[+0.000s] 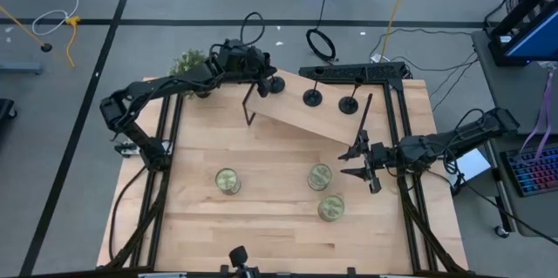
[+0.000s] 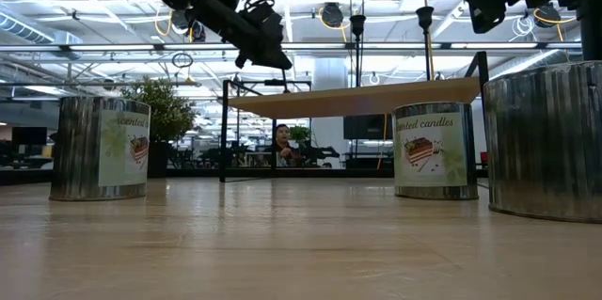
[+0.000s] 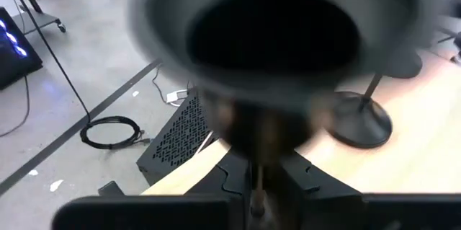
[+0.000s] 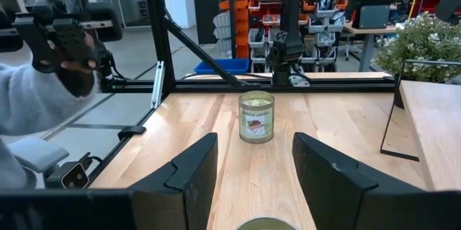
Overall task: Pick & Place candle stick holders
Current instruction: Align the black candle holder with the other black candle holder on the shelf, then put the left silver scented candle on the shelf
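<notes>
My left gripper [image 1: 267,81] is at the far side of the table, by the left end of the raised wooden shelf [image 1: 305,119], shut on a black candle stick holder [image 1: 277,84]. In the left wrist view this holder [image 3: 274,35] fills the picture, blurred. Two more black holders [image 1: 311,97] [image 1: 349,104] stand upright on their round bases on the shelf; in the low view they [image 2: 357,23] [image 2: 425,16] rise above the shelf's edge. My right gripper [image 1: 361,163] is open and empty above the table's right part, near a greenish jar [image 1: 320,176]. My left gripper has the holder's thin stem [image 3: 256,176] between its two fingers [image 3: 234,179]. The holder's wide round end [image 3: 274,35] stands out beyond the fingertips, close before the camera. The holder stands on the shelf. The exact place of contact is blurred.
Three greenish candle jars [image 1: 227,180] [image 1: 320,176] [image 1: 330,207] stand on the table's near half. The shelf rests on black legs [image 1: 250,108]. A plant [image 1: 187,62] stands at the far left corner. A person's sleeve [image 4: 29,107] shows beyond the table's edge.
</notes>
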Tool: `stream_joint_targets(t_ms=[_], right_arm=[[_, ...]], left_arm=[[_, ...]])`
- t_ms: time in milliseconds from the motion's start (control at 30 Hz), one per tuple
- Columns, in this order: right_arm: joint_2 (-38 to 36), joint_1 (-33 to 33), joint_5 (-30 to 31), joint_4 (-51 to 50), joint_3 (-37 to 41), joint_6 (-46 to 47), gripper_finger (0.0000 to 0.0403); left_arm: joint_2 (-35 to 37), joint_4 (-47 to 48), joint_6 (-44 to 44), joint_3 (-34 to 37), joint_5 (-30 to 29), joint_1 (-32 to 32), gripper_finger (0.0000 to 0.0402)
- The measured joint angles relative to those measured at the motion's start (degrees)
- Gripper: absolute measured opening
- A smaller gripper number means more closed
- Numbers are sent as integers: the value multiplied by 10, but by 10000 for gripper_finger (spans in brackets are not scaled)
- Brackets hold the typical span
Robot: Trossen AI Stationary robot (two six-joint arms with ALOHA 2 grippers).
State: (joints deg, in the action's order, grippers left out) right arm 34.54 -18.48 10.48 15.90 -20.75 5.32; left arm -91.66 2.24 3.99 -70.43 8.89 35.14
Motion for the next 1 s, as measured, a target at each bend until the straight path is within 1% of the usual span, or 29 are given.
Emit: stream_joint_targets(t_ms=[133, 300, 500, 733, 933, 1000], right_arm=[[6, 0, 0, 0, 0, 0, 173], [15, 0, 0, 1, 0, 0, 173], [19, 0, 0, 1, 0, 0, 173], [19, 0, 0, 1, 0, 0, 173], [19, 0, 0, 1, 0, 0, 173], [19, 0, 0, 1, 0, 0, 173]], left_arm=[[0, -7, -2, 0, -2, 0, 72], [0, -6, -6, 0, -30, 0, 109], [6, 3, -4, 0, -30, 0, 143], [14, 31, 17, 1, -30, -8, 162], [15, 64, 19, 1, -30, -17, 166], [23, 92, 19, 1, -31, -20, 166]])
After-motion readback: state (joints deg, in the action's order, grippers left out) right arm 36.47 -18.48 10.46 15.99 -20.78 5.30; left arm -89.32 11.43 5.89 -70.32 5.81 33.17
